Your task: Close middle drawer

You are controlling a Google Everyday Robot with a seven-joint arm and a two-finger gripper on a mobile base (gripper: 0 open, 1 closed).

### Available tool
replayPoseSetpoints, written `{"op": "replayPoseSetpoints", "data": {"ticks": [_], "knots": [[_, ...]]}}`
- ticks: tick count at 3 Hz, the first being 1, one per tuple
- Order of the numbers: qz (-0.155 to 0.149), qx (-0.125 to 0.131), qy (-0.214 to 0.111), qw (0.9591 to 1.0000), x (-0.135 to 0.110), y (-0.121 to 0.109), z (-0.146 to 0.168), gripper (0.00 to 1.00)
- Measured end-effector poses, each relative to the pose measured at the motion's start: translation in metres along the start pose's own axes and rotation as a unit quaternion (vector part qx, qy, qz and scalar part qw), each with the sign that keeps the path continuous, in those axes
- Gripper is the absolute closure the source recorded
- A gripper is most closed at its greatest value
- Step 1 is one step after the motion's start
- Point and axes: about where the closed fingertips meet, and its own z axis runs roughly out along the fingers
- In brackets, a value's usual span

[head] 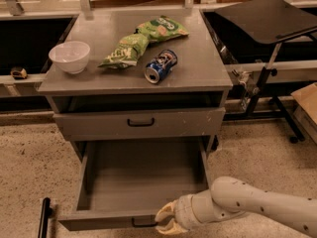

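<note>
Middle drawer (143,180) stands wide open. My gripper (166,220) low at its front panel, just right of black handle (143,224), fingers partly closed. White bowl (70,56), green chip bags (124,51), blue soda can (160,66) on cabinet top (200,68).

No legible text is noted on the can (160,66) or chip bags (141,40); the gripper (167,220) is seen at the middle drawer (143,182) front.

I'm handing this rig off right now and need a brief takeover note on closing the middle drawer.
Gripper: partly closed, holding nothing, low at the middle drawer's front panel, just right of its black handle.
Middle drawer: pulled far out, nothing visible inside.
Upper drawer: shut.
Done: the gripper is at the drawer front.
Left: push the middle drawer fully in, likely with a straight push on the panel.
</note>
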Motion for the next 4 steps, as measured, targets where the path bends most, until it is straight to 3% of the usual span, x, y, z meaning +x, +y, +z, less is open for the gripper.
{"op": "replayPoseSetpoints", "data": {"ticks": [1, 2, 3, 4], "knots": [[-0.01, -0.002, 0.007, 0.9999, 0.014, 0.008, 0.006, 0.88], [-0.018, -0.012, 0.026, 0.9994, 0.034, 0.017, 0.018, 1.0], [-0.028, -0.024, 0.051, 0.998, 0.048, 0.024, 0.029, 0.82], [-0.003, -0.027, 0.077, 0.9966, 0.063, 0.026, 0.039, 0.59]]}}
